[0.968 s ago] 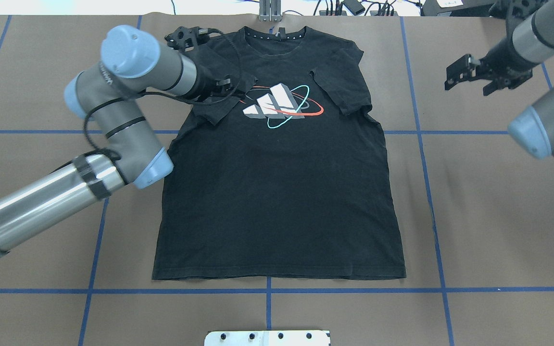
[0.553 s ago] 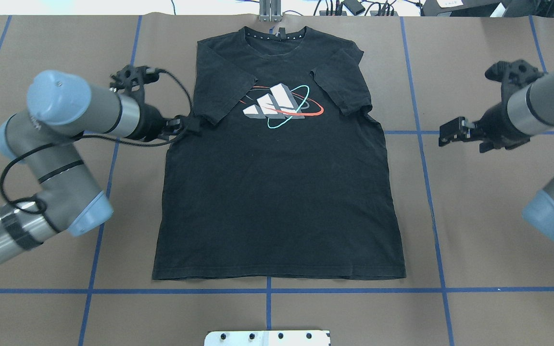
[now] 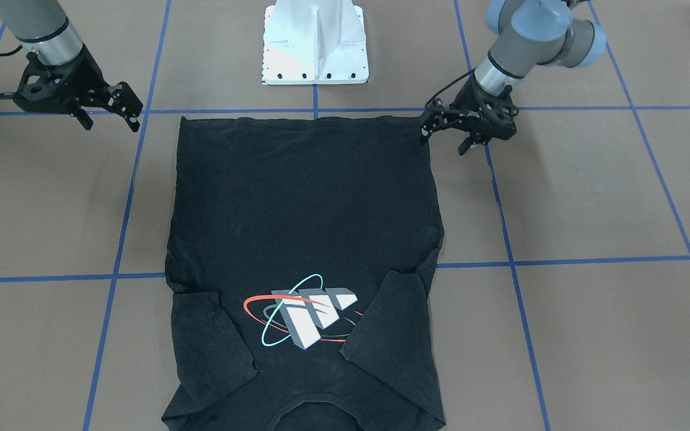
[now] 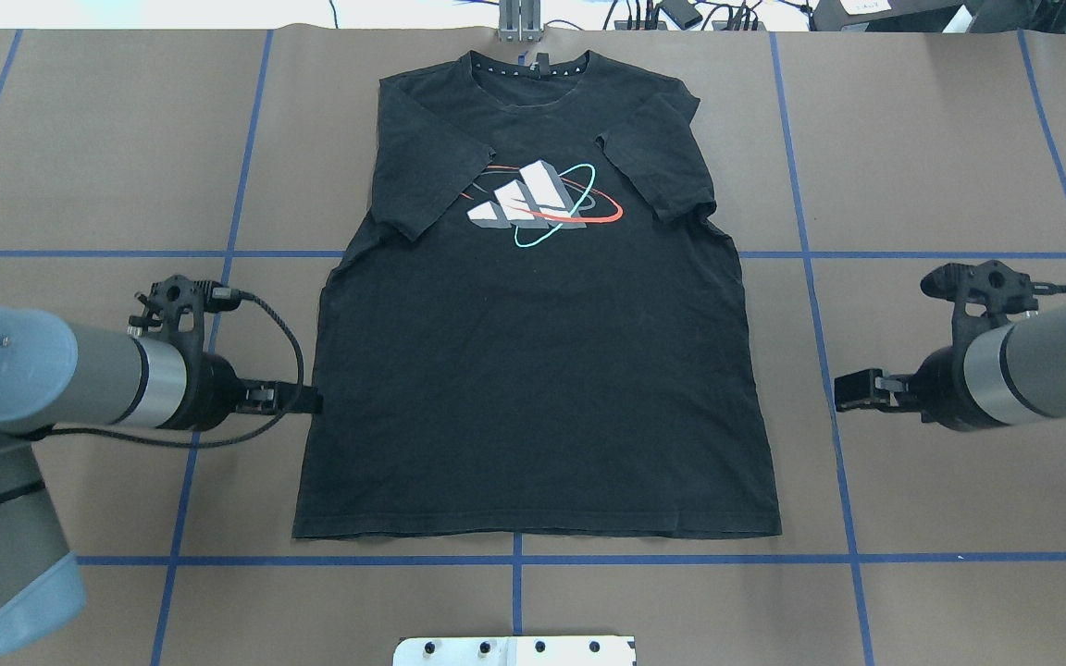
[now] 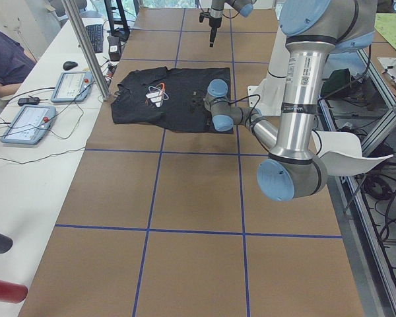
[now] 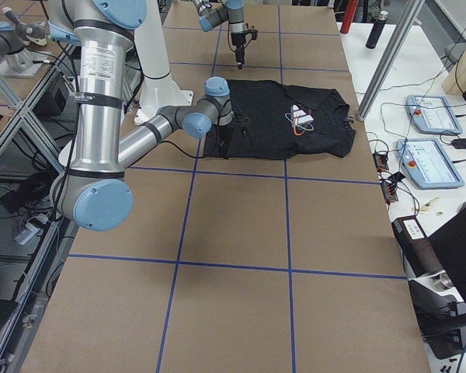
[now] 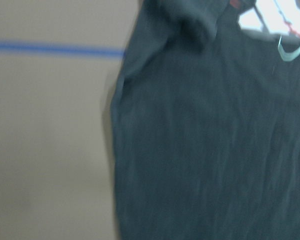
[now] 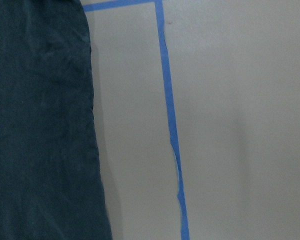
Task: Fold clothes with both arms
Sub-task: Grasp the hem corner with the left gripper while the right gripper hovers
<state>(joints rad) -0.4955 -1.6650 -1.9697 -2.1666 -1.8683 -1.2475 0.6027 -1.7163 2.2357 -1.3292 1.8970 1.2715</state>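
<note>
Black shirt (image 4: pixel 533 388) lies flat and print-up on the brown counter (image 4: pixel 940 139), in the middle of the overhead frame. Its collar is toward the top edge and its hem sits just above a blue tape line (image 4: pixel 681 559) near the bottom. Both short sleeves are folded inward onto the chest, one on each side of the print (image 4: pixel 538 199) of grey-white blocks ringed by red and teal ovals.

At left-centre of the overhead frame the left end effector (image 4: pixel 303 400) has its tip right at the shirt's side edge, higher in the frame than the hem. I cannot tell whether it touches the cloth. In the front-facing view its fingers (image 3: pixel 465 145) stand apart with nothing between them. Its blurred wrist view looks down on the shirt's edge and a folded sleeve.

At right-centre of the overhead frame the right end effector (image 4: pixel 852 388) is clear of the shirt's other side edge, with bare counter between them. In the front-facing view, at upper left, its fingers are spread and hold nothing. Its wrist view shows the shirt's edge beside a tape line.
</note>
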